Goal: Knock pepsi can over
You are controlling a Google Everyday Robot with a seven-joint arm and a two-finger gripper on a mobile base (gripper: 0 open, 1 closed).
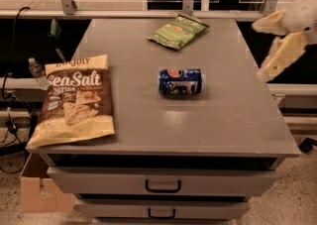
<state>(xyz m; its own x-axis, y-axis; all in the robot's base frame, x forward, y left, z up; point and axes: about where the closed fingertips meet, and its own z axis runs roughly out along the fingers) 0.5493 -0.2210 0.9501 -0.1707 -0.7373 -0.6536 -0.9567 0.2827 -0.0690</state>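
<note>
The pepsi can (181, 81), dark blue with a red-white-blue logo, lies on its side near the middle of the grey cabinet top (228, 120). My gripper (258, 50) hangs in the air at the right edge of the view, beyond the top's right side and well clear of the can. Its two pale fingers (282, 53) are spread apart and hold nothing.
A green snack bag (177, 31) lies at the back of the top. A large Sea Salt chip bag (77, 102) lies at the front left. A water bottle (37, 73) stands off the left edge, with a cardboard box (37, 189) on the floor. Drawers (163, 184) are below.
</note>
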